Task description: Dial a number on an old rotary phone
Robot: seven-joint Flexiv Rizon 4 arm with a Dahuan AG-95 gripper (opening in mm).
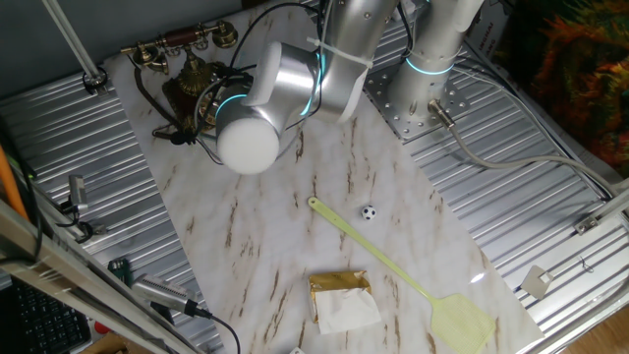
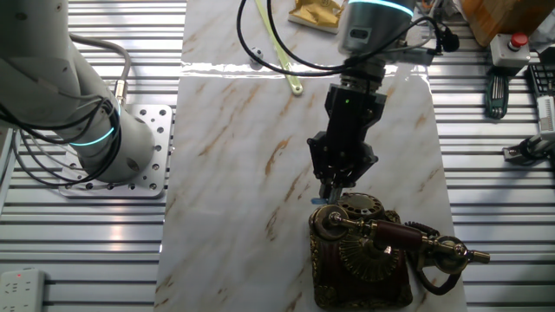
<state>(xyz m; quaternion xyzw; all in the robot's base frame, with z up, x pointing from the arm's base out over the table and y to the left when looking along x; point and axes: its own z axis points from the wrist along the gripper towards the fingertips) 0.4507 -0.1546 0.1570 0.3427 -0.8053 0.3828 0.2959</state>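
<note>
Old rotary phone point(image 2: 362, 251) directly under fingers point(image 2: 334, 192), tips at dial edge (fingers' opening: cannot tell)

The arm point(image 1: 295, 79) hangs over the old rotary phone point(image 1: 187, 74), its dial in view.

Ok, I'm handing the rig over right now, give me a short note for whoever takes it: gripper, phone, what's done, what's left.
Gripper: pointing down at the dial's far edge, fingers close together; whether a tip is in a finger hole cannot be told from either view. It grips a small blue object.
Old rotary phone: upright at one end of the marble mat, handset on its cradle, cord beside it.
Done: arm brought to the dial.
Left: confirm the fingertip sits in a hole, turn the dial, let it return. No sign yet of any digit dialled.
Elsewhere on the mat: yellow fly swatter, small ball.
</note>
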